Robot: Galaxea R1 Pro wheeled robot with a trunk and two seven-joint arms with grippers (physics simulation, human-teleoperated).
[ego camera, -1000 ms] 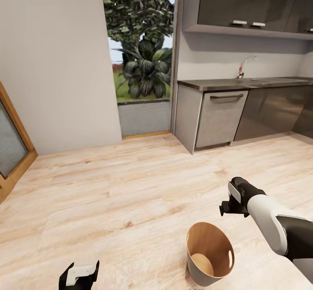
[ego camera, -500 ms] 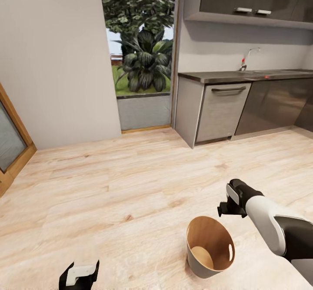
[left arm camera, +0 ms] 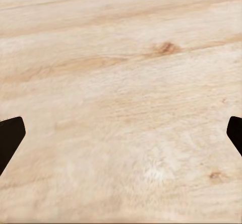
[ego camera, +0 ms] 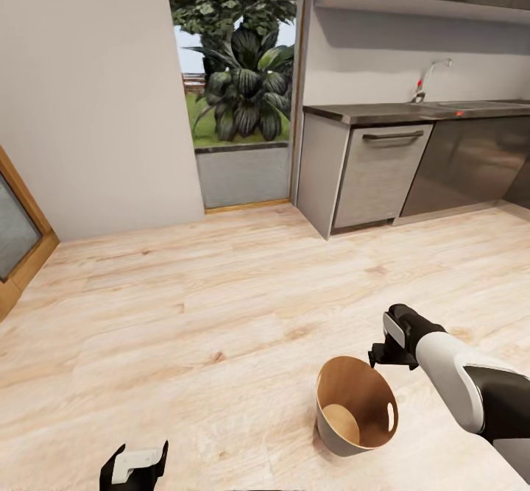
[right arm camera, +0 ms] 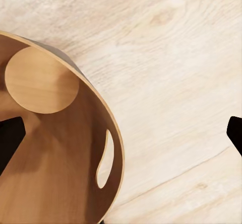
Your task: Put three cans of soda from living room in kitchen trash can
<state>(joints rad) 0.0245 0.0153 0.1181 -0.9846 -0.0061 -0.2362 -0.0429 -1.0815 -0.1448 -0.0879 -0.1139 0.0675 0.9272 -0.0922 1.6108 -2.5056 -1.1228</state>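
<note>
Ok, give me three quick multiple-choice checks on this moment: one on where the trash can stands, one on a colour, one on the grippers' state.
1. Where does the tash can stand?
A. On the grey counter
B. On the wood floor, just below and near the right gripper
C. Inside the doorway to the garden

2. What colour is the can's inside?
A. Orange-brown
B. Dark blue
C. White

3. What state is the right gripper in?
A. Shut on a soda can
B. Shut on the can's rim
C. Open and holding nothing

Answers: 1 B, the head view shows it on the floor beside that gripper. 2 A, the right wrist view shows an orange-brown wall and bottom with nothing lying in it. 3 C, its fingertips sit wide apart at that view's edges with only bin and floor between.
</note>
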